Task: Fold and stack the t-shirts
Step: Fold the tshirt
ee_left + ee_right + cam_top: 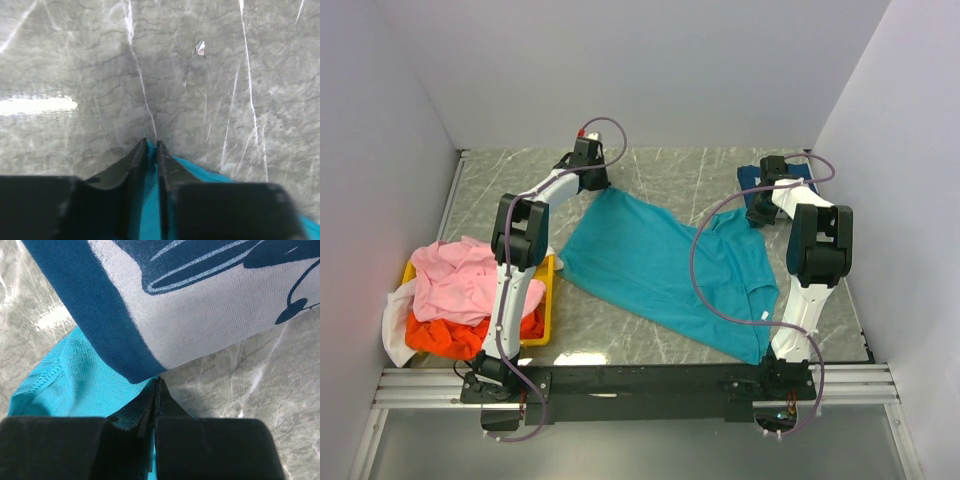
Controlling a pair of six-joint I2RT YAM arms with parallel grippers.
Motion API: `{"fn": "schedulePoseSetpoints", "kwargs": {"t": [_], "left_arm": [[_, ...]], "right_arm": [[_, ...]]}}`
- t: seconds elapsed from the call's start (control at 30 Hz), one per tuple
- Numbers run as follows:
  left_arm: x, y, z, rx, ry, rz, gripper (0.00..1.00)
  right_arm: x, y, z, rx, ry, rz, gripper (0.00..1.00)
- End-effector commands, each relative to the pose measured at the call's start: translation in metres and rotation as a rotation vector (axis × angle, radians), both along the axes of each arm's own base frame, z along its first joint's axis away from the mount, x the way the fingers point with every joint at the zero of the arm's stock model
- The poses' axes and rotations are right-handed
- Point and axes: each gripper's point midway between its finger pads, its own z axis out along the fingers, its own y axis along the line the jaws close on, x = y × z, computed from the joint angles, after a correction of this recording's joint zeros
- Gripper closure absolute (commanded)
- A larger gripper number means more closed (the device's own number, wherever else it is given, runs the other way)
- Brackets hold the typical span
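Note:
The teal t-shirt (665,270) lies spread and slanted across the table's middle. My left gripper (598,185) is at its far left corner, closing on the teal cloth (150,210) that shows between its jaws (151,143). My right gripper (757,215) is at the shirt's far right corner, shut with a sliver of teal cloth (65,385) pinched between its jaws (157,381). The folded navy t-shirt (750,178) with white print (200,315) lies just beyond the right gripper's tips. Pink (460,280), orange (445,338) and white (395,320) tees are heaped at the left.
The yellow tray (548,300) holds the heap at the near left, beside the left arm. White walls close in the table on three sides. A metal rail runs along the near edge. Marble tabletop (175,75) lies ahead of the left gripper.

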Motion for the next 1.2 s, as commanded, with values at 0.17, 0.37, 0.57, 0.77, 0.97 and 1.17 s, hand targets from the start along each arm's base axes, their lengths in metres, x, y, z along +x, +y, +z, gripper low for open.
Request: {"fn": "schedulePoseSetpoints", "kwargs": {"t": [0.17, 0.37, 0.57, 0.77, 0.97, 1.17], "left_arm": [[-0.001, -0.005, -0.004, -0.016, 0.010, -0.031, 1.00], [0.018, 0.007, 0.027, -0.035, -0.062, 0.027, 1.00], [0.033, 0.014, 0.046, -0.106, -0.104, 0.011, 1.00], [0.042, 0.009, 0.053, -0.141, -0.137, -0.043, 1.00], [0.058, 0.019, 0.066, -0.167, -0.180, -0.027, 1.00], [0.055, 0.027, 0.096, -0.233, -0.234, -0.064, 1.00]], "right_arm": [[-0.001, 0.006, 0.026, 0.045, -0.020, -0.005, 1.00], [0.007, 0.004, 0.059, 0.031, -0.072, -0.002, 1.00], [0.022, 0.000, 0.078, 0.019, -0.112, -0.002, 1.00], [0.044, -0.003, 0.086, 0.020, -0.136, -0.009, 1.00], [0.060, -0.009, 0.101, 0.015, -0.171, -0.015, 1.00], [0.057, -0.004, 0.126, 0.035, -0.216, 0.005, 1.00]]}}
